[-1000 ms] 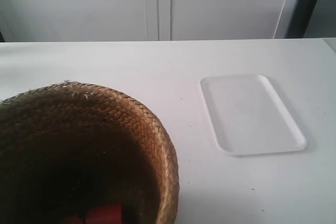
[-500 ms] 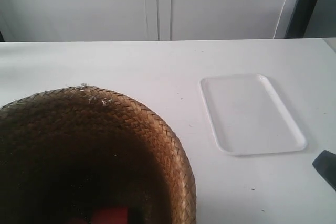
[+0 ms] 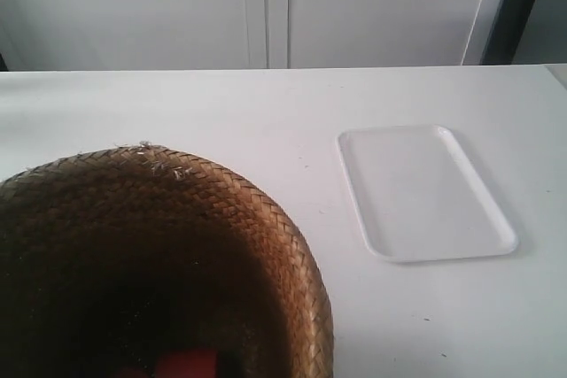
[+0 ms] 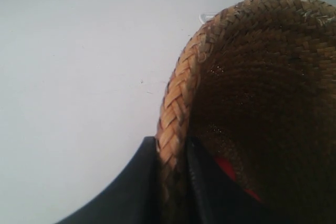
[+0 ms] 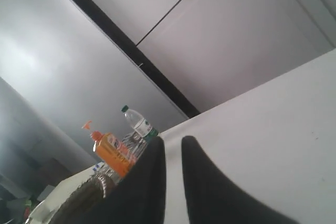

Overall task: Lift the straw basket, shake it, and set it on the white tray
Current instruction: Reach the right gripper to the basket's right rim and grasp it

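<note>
Step in hand: holding the straw basket point(image 3: 159, 254), judging by how large and close it looms in the exterior view, apparently raised off the table point(image 3: 177, 104).
Doing it well: keep any shakes short and level; a one-point rim hold lets the basket swing, and the red thing point(image 3: 186, 365) at its bottom could hop out (what it is, I cannot tell).
Left fingers point(image 4: 136, 182): clenched across the basket's thick rim, one outside the wall, one inside.
Basket relative to fingers: the rim runs between them and the bowl opens toward the wrist.
Right fingers point(image 5: 152, 182): a narrow gap, nothing between them, aimed away from the basket.
White tray point(image 3: 425, 192): bare on the table, well apart from the basket.
</note>
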Available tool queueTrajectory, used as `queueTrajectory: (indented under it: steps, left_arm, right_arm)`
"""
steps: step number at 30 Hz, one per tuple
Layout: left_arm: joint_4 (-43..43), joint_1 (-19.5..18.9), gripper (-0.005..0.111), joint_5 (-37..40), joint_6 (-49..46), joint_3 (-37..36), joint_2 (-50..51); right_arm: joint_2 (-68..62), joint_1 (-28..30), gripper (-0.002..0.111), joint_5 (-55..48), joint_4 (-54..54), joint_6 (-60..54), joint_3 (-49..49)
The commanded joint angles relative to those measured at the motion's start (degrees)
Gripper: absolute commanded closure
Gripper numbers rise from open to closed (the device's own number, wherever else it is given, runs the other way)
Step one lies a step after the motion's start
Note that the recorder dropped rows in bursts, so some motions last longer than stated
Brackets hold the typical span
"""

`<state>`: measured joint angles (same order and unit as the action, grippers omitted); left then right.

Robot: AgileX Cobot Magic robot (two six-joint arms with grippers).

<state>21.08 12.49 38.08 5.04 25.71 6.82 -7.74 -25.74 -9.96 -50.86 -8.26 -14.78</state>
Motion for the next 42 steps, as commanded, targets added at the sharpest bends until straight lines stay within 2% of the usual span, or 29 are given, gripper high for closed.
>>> queueTrajectory:
  steps: [1, 3, 7, 9, 12, 16, 18, 23, 28, 36, 38, 42]
  left_arm:
    - [1.2, 0.3, 0.107, -1.4, -0.8, -0.4, 0.3]
    - [1.2, 0.3, 0.107, -1.2, -0.8, -0.4, 0.3]
    - [1.9, 0.3, 0.107, -1.2, -1.0, -0.4, 0.3]
    - [1.9, 0.3, 0.107, -1.2, -1.0, -0.4, 0.3]
    - [1.9, 0.3, 0.107, -1.0, -1.2, -0.4, 0.3]
    - [2.0, 0.3, 0.107, -0.8, -2.0, -0.4, 0.3]
    - [2.0, 0.3, 0.107, -0.8, -2.0, -0.4, 0.3]
    - [2.4, 0.3, 0.107, -0.7, -2.0, -0.4, 0.3]
    - [2.9, 0.3, 0.107, -0.4, -2.2, -0.4, 0.3]
    - [3.4, 0.3, 0.107, -0.5, -2.7, -0.4, 0.3]
    - [4.2, 0.3, 0.107, -0.5, -3.8, -0.4, 0.3]
    - [4.6, 0.3, 0.107, -0.6, -3.9, -0.4, 0.3]
  right_arm:
    - [-1.3, -0.2, 0.096, 3.1, -0.4, -3.0, -0.5]
    - [-2.4, -0.4, 0.098, 1.1, -6.2, 0.0, -0.8]
    - [-10.3, -0.6, 0.098, -10.4, -10.6, -6.7, -5.2]
    - [-15.7, -0.6, 0.095, -13.8, -14.2, -12.9, -7.0]
    - [-24.4, -0.6, 0.077, -16.9, -17.7, -20.3, -9.7]
    - [-33.1, -0.6, 0.042, -25.0, -20.4, -20.0, -14.8]
    - [-36.3, -0.6, 0.035, -30.7, -22.3, -20.0, -17.8]
    - [-42.5, -0.6, 0.036, -37.2, -22.4, -18.9, -23.9]
    - [-48.8, -0.6, 0.036, -43.5, -20.5, -16.8, -26.0]
    - [-52.5, -0.7, 0.045, -38.7, -6.0, -18.2, -26.0]
    - [-52.5, -0.7, 0.052, -35.9, -6.0, -20.2, -26.0]
    - [-52.5, -1.1, 0.079, -32.2, -6.3, -20.0, -26.0]
